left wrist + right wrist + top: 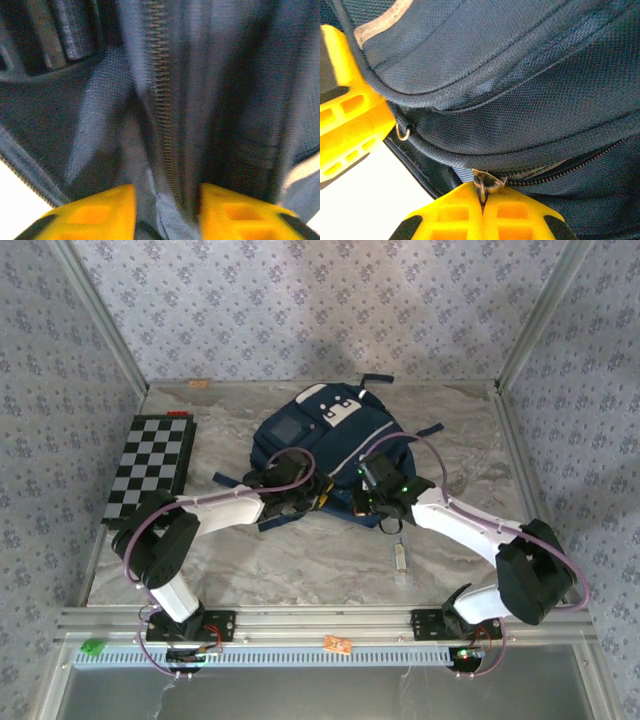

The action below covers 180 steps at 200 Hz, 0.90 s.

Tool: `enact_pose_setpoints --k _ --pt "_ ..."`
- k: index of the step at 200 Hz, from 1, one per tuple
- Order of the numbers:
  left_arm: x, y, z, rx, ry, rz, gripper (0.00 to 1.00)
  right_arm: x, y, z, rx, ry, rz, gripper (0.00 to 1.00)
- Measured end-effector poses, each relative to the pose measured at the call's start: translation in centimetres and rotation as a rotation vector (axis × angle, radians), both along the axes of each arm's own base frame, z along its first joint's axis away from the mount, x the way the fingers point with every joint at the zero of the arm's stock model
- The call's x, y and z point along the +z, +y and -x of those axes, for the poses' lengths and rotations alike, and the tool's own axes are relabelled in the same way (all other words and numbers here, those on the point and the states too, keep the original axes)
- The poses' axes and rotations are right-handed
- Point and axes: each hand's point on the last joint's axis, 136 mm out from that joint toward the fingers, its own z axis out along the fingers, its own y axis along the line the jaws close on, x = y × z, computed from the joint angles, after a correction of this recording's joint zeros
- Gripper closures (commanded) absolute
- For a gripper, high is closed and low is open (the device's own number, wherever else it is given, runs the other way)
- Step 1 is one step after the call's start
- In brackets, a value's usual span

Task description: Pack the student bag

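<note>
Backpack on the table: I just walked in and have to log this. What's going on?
Two robot arms work at the near edge of the navy student bag. The right gripper has its jaws shut on a metal zipper pull. The left gripper has its jaws either side of a zipper seam; whether they pinch it is unclear.

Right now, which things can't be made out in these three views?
- Top view: the student bag, opening and contents covered by the arms.
- Left wrist view: blurred, so it is unclear whether the left end effector grips the bag fabric between its fingers.
- Top view: small pale object on the table, too small to identify.
- Right wrist view: the right end effector, shut on the zipper pull, cut off by the bottom edge.
</note>
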Motion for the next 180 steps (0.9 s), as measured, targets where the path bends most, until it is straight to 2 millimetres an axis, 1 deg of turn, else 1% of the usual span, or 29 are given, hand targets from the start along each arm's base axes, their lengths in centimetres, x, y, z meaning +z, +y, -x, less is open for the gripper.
enact_pose_setpoints --k 16,33,67,95,107,126,142,163,170,180 --pt "-0.2 -0.1 -0.3 0.027 -0.003 0.0 0.87 -0.2 0.0 -0.1 -0.002 0.002 0.005 1.0" --pt "0.0 -0.1 -0.6 0.041 -0.02 -0.007 1.0 -0.2 -0.2 -0.2 -0.008 -0.002 0.013 1.0" --pt "0.5 0.0 -0.8 0.036 -0.03 -0.028 1.0 -0.4 -1.1 -0.4 -0.036 -0.015 0.057 1.0" --pt "1.0 0.9 -0.5 -0.018 -0.026 -0.039 1.0 -0.7 -2.2 -0.2 -0.057 -0.012 0.106 1.0" --pt "1.6 1.5 -0.5 -0.053 -0.03 -0.037 1.0 -0.4 -3.0 -0.3 -0.076 -0.015 0.119 1.0" --pt "2.5 3.0 -0.8 -0.103 -0.043 -0.039 1.0 0.2 -4.5 -0.9 -0.114 -0.032 0.132 1.0" --pt "2.7 4.4 -1.2 -0.138 -0.047 -0.044 1.0 0.6 -5.3 -1.2 -0.125 -0.054 0.151 1.0" --pt "2.6 6.3 -2.0 -0.174 -0.055 -0.064 1.0 0.8 -5.1 -1.0 -0.097 -0.065 0.167 1.0" --pt "2.7 6.9 -2.2 -0.186 -0.061 -0.08 1.0 0.8 -4.8 -0.8 -0.081 -0.067 0.169 1.0" --pt "3.2 7.7 -2.7 -0.21 -0.076 -0.103 1.0 0.8 -3.7 -0.2 -0.041 -0.071 0.167 1.0"
